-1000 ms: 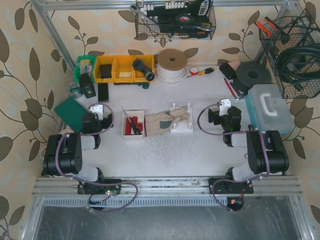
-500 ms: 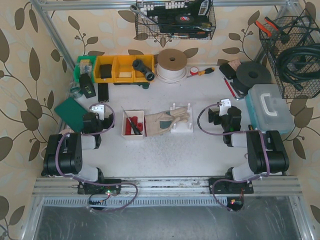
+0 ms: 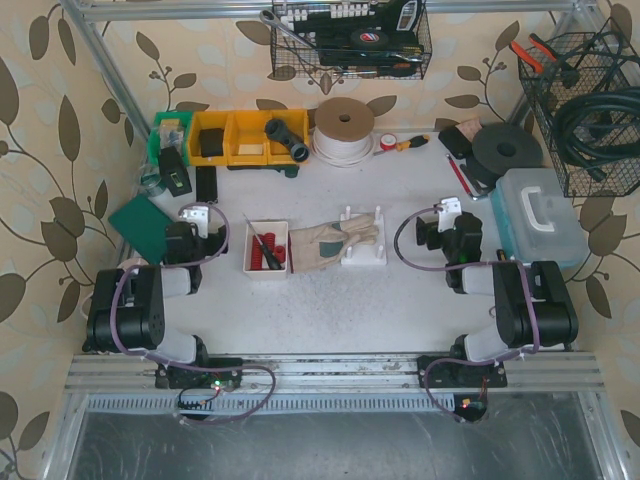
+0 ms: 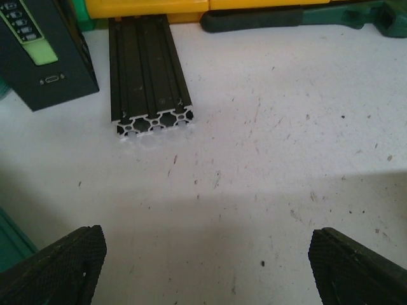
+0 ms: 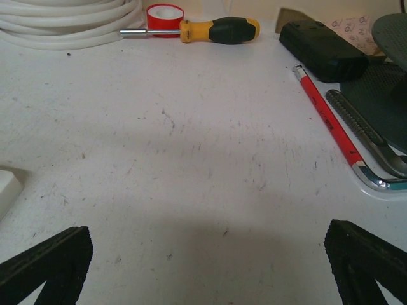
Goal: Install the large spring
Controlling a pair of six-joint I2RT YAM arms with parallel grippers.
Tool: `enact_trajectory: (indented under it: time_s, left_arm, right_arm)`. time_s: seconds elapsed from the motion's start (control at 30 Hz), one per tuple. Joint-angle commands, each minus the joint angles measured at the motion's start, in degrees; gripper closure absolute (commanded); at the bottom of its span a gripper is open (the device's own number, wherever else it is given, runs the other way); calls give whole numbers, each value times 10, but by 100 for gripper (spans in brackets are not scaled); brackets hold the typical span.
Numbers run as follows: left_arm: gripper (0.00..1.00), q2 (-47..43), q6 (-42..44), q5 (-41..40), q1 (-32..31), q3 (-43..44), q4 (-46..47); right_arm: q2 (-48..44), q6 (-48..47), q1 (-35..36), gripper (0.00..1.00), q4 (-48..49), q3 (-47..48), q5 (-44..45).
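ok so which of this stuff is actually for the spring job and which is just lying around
For the job, most likely:
- red springs in the white tray
- white fixture to the right of the tray

Just lying about:
- work glove
- coil of white cord
- yellow-handled screwdriver
- red tape roll
- black aluminium extrusion
- plastic toolbox

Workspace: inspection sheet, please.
Surface: white table, scuffed and speckled.
Job's things: red springs in white tray; white fixture right of it, touching the glove.
Clutter: yellow bins, white coil, screwdriver, black extrusion, toolbox.
Grippers: left gripper open, empty; right gripper open, empty.
Cables: purple cable loops at both wrists.
Surroundings: leaf-pattern walls, wire baskets of tools.
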Motion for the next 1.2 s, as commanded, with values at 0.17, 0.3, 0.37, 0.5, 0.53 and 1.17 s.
enact_trajectory:
  time_s: [0.17,0.3,0.37,0.5,0.53,1.17]
  left_arm:
    - [10,-90,-137,-161,-7,218,-433]
    - [10,-172,-214,-184,-18,261,-535]
    - [10,-191,-255,-214,-28,322,-636]
    - [10,-214,-274,-187,-29,398,-776]
    - [10,-223,-287,-178,-26,406,-800]
    - [5,-351,-274,78,-25,354,-860]
  right_arm:
    - [-186,50,73,0,-342,138,58]
    - [-292,118,86,0,-485,202,54]
    - [-324,147,84,0,-567,248,41]
    - [-329,287,63,1,-750,322,95]
    - [-322,276,50,2,-786,343,55]
    - [-143,442,290,24,-913,425,-103]
